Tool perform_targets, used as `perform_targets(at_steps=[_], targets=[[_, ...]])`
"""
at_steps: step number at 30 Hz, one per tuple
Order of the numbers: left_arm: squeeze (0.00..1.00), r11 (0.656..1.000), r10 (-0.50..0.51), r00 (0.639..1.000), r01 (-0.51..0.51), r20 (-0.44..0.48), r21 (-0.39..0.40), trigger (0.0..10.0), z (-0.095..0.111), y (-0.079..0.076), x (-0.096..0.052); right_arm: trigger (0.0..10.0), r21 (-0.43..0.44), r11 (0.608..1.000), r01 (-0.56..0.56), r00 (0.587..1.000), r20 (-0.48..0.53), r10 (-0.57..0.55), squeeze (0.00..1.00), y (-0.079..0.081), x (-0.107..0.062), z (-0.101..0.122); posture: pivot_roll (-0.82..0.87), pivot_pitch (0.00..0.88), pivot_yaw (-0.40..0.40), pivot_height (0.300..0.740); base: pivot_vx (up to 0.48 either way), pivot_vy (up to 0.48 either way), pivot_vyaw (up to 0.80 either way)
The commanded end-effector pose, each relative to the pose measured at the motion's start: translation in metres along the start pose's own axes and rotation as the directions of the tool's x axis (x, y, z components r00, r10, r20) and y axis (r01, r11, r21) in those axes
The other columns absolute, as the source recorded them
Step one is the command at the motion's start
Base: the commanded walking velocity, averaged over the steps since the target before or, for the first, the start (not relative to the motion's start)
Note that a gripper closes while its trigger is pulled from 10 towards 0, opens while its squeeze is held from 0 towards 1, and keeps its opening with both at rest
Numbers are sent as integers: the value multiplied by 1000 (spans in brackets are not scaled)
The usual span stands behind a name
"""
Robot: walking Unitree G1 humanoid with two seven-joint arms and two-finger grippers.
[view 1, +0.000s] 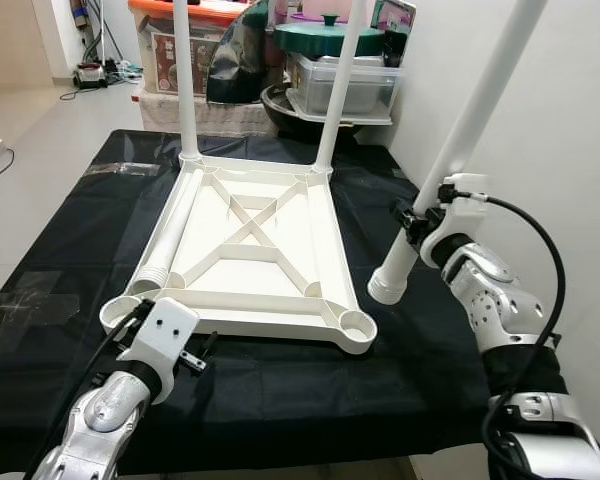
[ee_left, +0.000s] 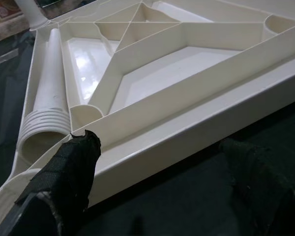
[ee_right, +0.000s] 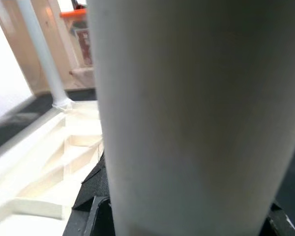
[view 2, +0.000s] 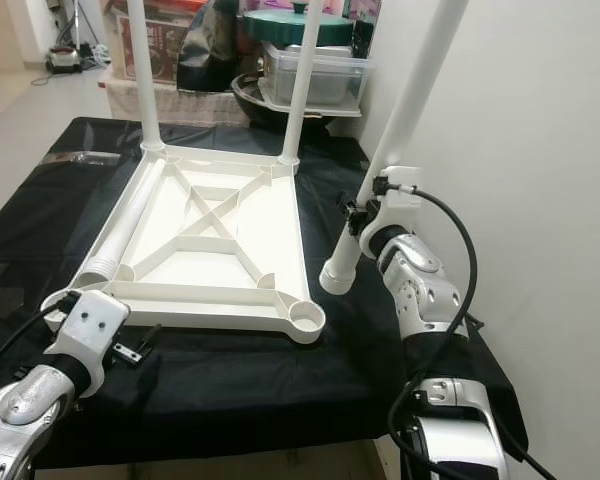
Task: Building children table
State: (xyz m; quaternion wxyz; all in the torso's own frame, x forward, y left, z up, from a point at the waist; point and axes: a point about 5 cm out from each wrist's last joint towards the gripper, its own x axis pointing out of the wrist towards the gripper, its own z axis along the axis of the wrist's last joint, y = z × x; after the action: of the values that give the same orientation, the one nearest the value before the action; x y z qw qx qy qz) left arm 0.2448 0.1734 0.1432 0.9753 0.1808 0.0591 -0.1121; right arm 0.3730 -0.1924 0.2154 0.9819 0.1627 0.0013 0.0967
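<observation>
A white table top (view 1: 270,322) lies upside down on the black cloth. Two white legs (view 1: 184,80) (view 1: 338,90) stand upright in its far corners. A third, loose leg (view 1: 170,235) lies inside the top along its left side, its ribbed end near the front. My right gripper (view 1: 415,222) is shut on a fourth leg (view 1: 460,140), held tilted, its lower end hanging just right of the open near-right corner socket (view 1: 357,323). My left gripper (view 1: 195,355) stands open just in front of the top's near-left edge, holding nothing; its fingertips (ee_left: 73,162) are close to the rim.
The black cloth (view 1: 310,390) covers the work table out to its front edge. Storage boxes and a pot with a green lid (view 1: 330,38) are stacked behind the far edge. A white wall (view 1: 580,120) runs close on the right. Bare floor (view 1: 40,130) lies to the left.
</observation>
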Motion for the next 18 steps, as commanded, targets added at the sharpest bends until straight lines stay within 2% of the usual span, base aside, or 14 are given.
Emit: perform_targets(at_steps=[1, 2, 4, 8, 14, 18], targets=[[0, 1000, -10, 1000, 10, 3, -16, 10000, 1, 0, -1, 0, 153, 987, 55, 998, -16, -53, 0, -5, 3, 7, 86, 0, -136, 740, 0, 0, 0], [0, 1000, -10, 1000, 10, 3, -16, 10000, 1, 0, -1, 0, 153, 987, 55, 998, -16, -53, 0, -5, 3, 7, 86, 0, -136, 740, 0, 0, 0], [0, 1000, -13, 1000, 13, 6, -14, 10000, 1, 0, 0, 0, 241, 962, 129, 992, -32, -125, 0, -11, 6, 11, 86, 0, -136, 740, 0, 0, 0], [0, 999, -41, 999, 41, 14, -5, 10000, 1, -5, 1, 0, 330, 925, 186, 982, -25, -189, 0, -12, 12, 17, 87, 0, -132, 740, 0, 0, 0], [0, 997, -75, 997, 75, 19, 1, 10000, 0, -11, -1, 0, 384, 906, 178, 979, 26, -203, 0, -8, 18, 33, 91, 0, -133, 740, 0, 0, 0], [0, 997, -78, 997, 78, 19, 5, 10000, -1, -12, 0, 0, 380, 912, 151, 982, 48, -183, 0, -1, 21, 41, 97, 0, -138, 740, 0, 0, 0]])
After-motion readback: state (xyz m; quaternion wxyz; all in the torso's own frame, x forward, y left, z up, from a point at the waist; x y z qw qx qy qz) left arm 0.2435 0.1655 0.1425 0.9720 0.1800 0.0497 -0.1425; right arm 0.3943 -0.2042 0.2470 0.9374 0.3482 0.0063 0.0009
